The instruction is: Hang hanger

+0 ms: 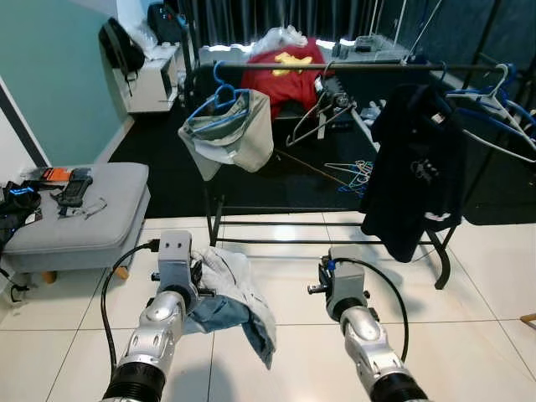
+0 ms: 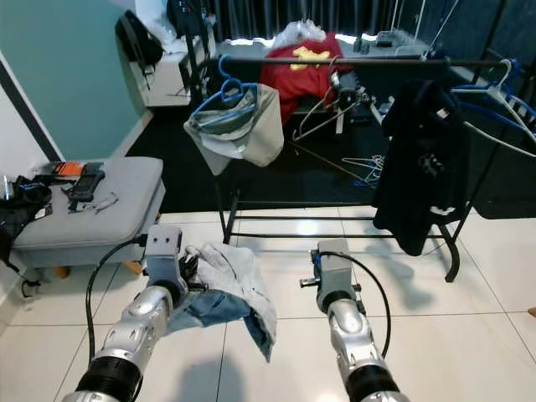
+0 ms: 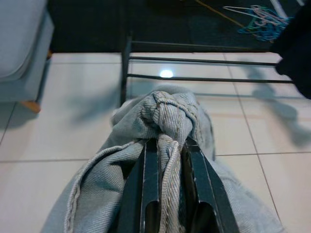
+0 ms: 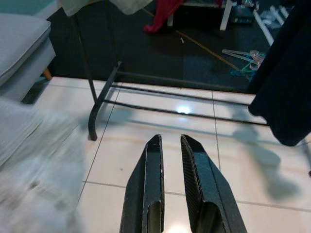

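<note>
My left gripper is shut on a bunched fold of a pale grey-blue denim garment, which hangs from it low over the tiled floor. My right gripper is beside it, open with nothing between its fingers, pointing at the base of the clothes rack. The black rail runs across ahead. On it hang a blue hanger carrying a grey-green garment, bare metal hangers, a black garment and more hangers at the far right.
A grey ottoman with small items on top stands at the left. The rack's low bars and foot cross the floor ahead. Loose hangers lie on the dark carpet behind. A red garment sits beyond the rail.
</note>
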### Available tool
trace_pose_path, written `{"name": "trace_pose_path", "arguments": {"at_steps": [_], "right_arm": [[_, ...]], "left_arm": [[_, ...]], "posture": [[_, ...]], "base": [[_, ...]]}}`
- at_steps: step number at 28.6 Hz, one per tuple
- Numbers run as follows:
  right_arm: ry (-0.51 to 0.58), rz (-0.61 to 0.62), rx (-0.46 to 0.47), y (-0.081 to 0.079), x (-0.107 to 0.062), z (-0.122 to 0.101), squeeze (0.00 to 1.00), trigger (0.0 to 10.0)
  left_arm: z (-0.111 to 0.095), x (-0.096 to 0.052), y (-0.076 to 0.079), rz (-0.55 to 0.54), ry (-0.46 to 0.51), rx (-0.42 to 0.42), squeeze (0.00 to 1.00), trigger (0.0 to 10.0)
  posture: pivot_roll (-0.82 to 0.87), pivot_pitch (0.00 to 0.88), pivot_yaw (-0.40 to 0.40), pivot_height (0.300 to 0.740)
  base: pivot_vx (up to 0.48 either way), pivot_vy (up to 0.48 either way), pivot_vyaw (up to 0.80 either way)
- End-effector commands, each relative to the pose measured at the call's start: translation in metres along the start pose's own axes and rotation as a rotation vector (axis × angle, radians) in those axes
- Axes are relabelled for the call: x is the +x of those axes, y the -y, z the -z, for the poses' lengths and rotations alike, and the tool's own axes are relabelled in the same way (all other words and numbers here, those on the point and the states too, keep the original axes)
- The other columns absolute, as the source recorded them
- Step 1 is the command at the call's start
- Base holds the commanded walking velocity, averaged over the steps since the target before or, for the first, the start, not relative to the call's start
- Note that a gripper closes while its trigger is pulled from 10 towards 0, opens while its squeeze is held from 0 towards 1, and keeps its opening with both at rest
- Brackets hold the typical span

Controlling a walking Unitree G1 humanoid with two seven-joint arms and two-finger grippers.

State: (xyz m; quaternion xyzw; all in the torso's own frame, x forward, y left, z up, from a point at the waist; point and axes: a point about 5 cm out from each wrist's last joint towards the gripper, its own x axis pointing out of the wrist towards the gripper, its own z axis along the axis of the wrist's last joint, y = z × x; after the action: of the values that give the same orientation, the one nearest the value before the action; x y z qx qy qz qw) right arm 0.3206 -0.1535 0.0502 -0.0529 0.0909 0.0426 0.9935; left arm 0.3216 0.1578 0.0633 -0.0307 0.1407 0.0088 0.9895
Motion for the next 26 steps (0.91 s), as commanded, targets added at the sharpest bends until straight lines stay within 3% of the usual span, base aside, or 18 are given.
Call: {"name": "trace_pose_path", "arguments": {"at_steps": [1, 2, 4, 5, 6, 9, 10, 11, 12, 19, 21, 26], "right_arm": [[-0.014, -0.015, -0.031, -0.002, -0.001, 0.004, 0.00, 10.0], [-0.014, -0.015, -0.031, -0.002, -0.001, 0.004, 0.00, 10.0], [0.001, -0.141, -0.147, -0.017, 0.000, 0.003, 0.00, 10.0], [0.001, -0.141, -0.147, -0.017, 0.000, 0.003, 0.00, 10.0], [0.014, -0.244, -0.227, -0.030, -0.001, 0.003, 0.00, 10.0], [0.014, -0.244, -0.227, -0.030, -0.001, 0.003, 0.00, 10.0], [0.025, -0.361, -0.327, -0.045, -0.004, 0.005, 0.00, 10.0], [0.025, -0.361, -0.327, -0.045, -0.004, 0.005, 0.00, 10.0], [0.032, -0.425, -0.379, -0.055, -0.005, 0.006, 0.00, 10.0], [0.037, -0.432, -0.382, -0.060, -0.005, 0.005, 0.00, 10.0], [0.035, -0.383, -0.347, -0.055, -0.006, 0.007, 0.00, 10.0], [0.030, -0.329, -0.322, -0.045, -0.009, 0.011, 0.00, 10.0]], "left_arm": [[-0.001, 0.001, -0.015, -0.101, 0.014, 0.023, 0.00, 10.0], [-0.001, 0.001, -0.015, -0.101, 0.014, 0.023, 0.00, 10.0], [0.007, -0.003, -0.036, -0.237, -0.016, 0.091, 0.00, 10.0], [0.007, -0.003, -0.036, -0.237, -0.016, 0.091, 0.00, 10.0], [0.009, -0.007, -0.041, -0.259, -0.015, 0.102, 0.00, 10.0], [0.009, -0.007, -0.041, -0.259, -0.015, 0.102, 0.00, 10.0], [0.008, -0.010, -0.040, -0.242, 0.012, 0.107, 0.00, 10.0], [0.008, -0.010, -0.040, -0.242, 0.012, 0.107, 0.00, 10.0], [0.006, -0.015, -0.036, -0.215, 0.050, 0.092, 0.00, 10.0], [0.004, -0.022, -0.028, -0.155, 0.107, 0.040, 0.00, 10.0], [0.000, -0.021, -0.021, -0.103, 0.125, 0.094, 0.00, 10.0], [-0.005, -0.017, -0.015, -0.065, 0.144, 0.109, 0.00, 10.0]], "posture": [[-0.02, 0.000, 0.027, 0.740], [-0.02, 0.000, 0.027, 0.740], [0.00, 0.007, -0.005, 0.740], [0.00, 0.007, -0.005, 0.740], [0.01, 0.015, -0.026, 0.740], [0.01, 0.015, -0.026, 0.740], [0.02, 0.019, -0.045, 0.740], [0.02, 0.019, -0.045, 0.740], [0.04, 0.027, -0.085, 0.740], [0.03, 0.031, -0.090, 0.740], [0.01, 0.033, -0.059, 0.740], [0.00, 0.032, -0.029, 0.740]], "base": [[0.000, 0.000, 0.00], [0.000, 0.000, 0.00], [0.000, 0.000, 0.00], [0.000, 0.000, 0.00], [0.000, 0.000, 0.00], [0.000, 0.000, 0.00], [0.000, 0.000, 0.00], [0.000, 0.000, 0.00], [0.000, 0.000, 0.00], [0.000, 0.000, 0.00], [0.000, 0.000, 0.00], [0.000, 0.286, 0.00]]}}
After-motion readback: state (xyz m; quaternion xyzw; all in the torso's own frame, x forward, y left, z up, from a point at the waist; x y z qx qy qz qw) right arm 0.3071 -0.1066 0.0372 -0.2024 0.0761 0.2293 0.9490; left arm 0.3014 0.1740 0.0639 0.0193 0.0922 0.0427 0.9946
